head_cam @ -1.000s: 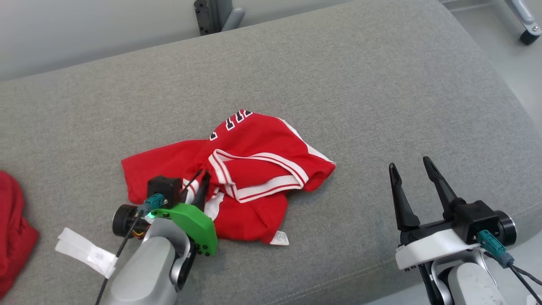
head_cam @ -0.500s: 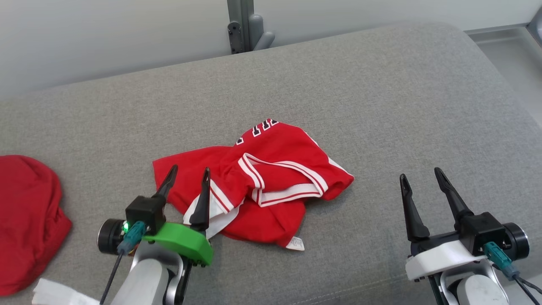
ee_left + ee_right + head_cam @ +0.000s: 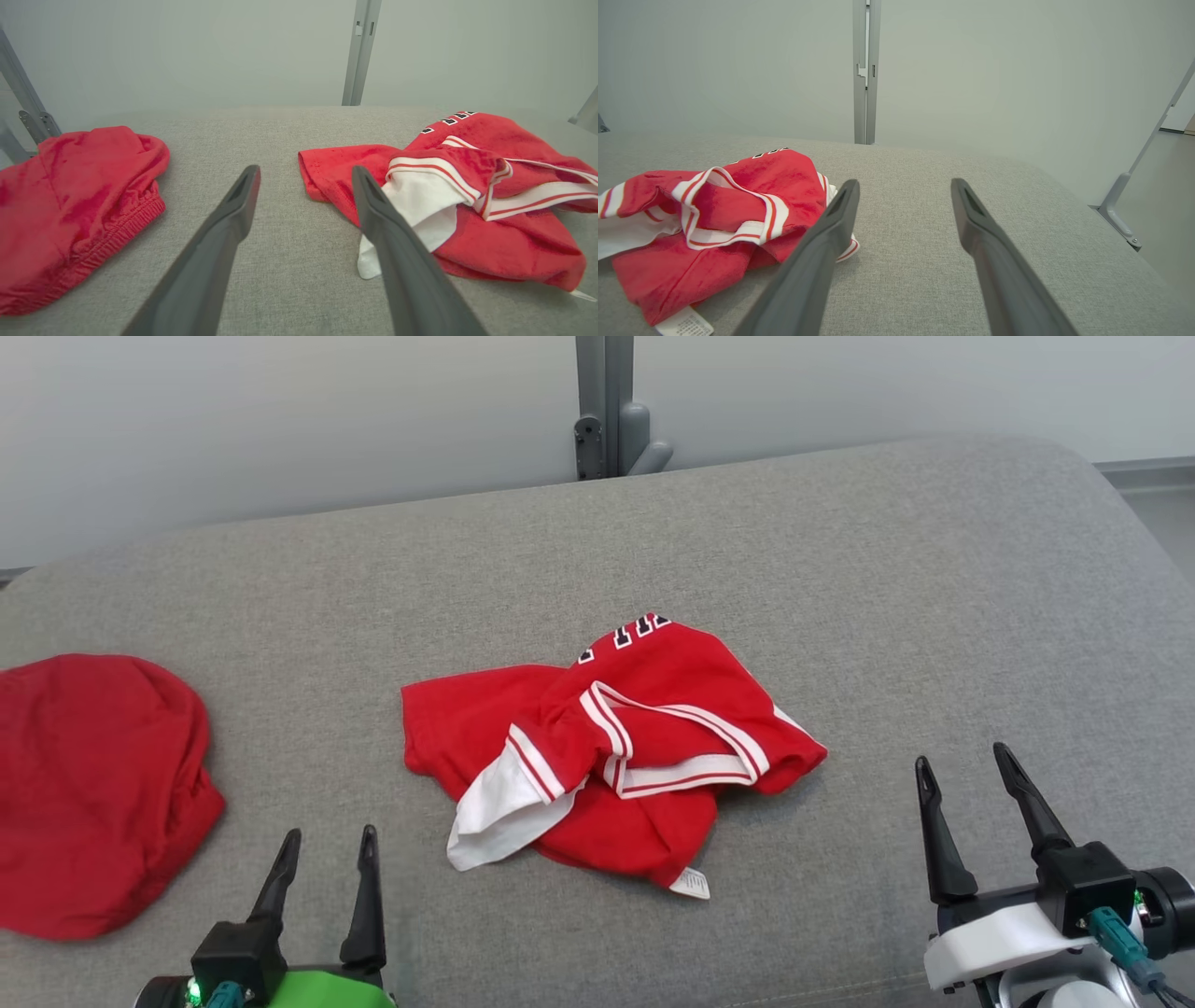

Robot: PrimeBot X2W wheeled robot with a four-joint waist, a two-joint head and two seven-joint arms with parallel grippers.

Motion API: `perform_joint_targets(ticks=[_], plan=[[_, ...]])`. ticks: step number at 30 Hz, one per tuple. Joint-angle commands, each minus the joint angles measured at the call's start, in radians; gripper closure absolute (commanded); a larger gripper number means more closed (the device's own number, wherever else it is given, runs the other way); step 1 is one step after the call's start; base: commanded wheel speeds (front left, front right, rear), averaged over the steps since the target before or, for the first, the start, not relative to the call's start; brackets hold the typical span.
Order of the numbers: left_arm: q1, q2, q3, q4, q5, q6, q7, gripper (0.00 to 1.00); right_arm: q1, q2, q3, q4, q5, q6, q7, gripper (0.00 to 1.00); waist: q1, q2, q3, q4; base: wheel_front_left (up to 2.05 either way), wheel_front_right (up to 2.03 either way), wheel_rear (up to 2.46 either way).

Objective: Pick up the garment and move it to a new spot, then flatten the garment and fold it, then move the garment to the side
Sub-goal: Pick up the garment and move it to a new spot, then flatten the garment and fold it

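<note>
A crumpled red jersey with white-and-red striped trim (image 3: 644, 747) lies near the middle of a grey fabric-covered cushion (image 3: 840, 569). A white flap is turned out toward the near edge, and a small white label (image 3: 691, 883) marks the jersey's nearest point. A plain red garment (image 3: 93, 793) sits at the cushion's left edge, well apart. The left gripper (image 3: 330, 833) and right gripper (image 3: 963, 756) hover by the near edge, dark fingers spread, touching nothing. A grey metal post (image 3: 605, 401) rises behind the far edge.

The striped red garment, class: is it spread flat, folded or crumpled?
Crumpled: the striped red garment lies bunched in uneven overlapping layers, white lining turned out, trim bands twisted across it.
</note>
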Motion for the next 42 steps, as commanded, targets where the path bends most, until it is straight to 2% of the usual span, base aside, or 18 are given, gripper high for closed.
perform_joint_targets(ticks=[1,6,18,24,36,39,42], plan=[[0.028,-0.008,0.030,-0.005,0.002,-0.015,0.000,0.00,0.021,-0.001,-0.004,-0.005,-0.006,0.000,-0.003,0.00,0.0000,0.0109,-0.019,0.022,0.00,0.00,0.00],[0.049,-0.010,0.083,0.000,0.040,-0.069,0.000,0.00,0.037,-0.001,-0.004,-0.002,-0.001,0.000,-0.003,0.00,0.0000,0.0109,-0.035,0.039,0.00,0.00,0.00],[0.064,-0.016,0.211,0.038,0.081,-0.126,0.000,0.00,0.055,-0.001,-0.001,0.020,0.003,0.000,-0.003,0.00,0.0000,0.0109,-0.048,0.042,0.00,0.00,0.00],[0.061,-0.023,0.240,0.044,0.093,-0.143,0.000,0.00,0.060,-0.001,-0.006,0.030,0.006,0.000,-0.003,0.00,0.0000,0.0109,-0.043,0.047,0.00,0.00,0.00],[0.049,-0.020,0.213,0.055,0.094,-0.152,0.000,0.00,0.059,-0.001,0.016,0.040,-0.008,0.000,-0.003,0.00,0.0000,0.0109,-0.041,0.037,0.00,0.00,0.00],[0.038,-0.008,0.178,0.061,0.084,-0.153,0.000,0.00,0.048,-0.001,0.024,0.042,-0.010,0.000,-0.003,0.00,0.0000,0.0109,-0.035,0.025,0.00,0.00,0.00],[0.012,0.011,0.096,0.079,0.071,-0.153,0.000,0.00,0.040,-0.001,0.031,0.039,-0.009,0.000,-0.003,0.00,0.0000,0.0109,-0.025,0.010,0.00,0.00,0.00]])
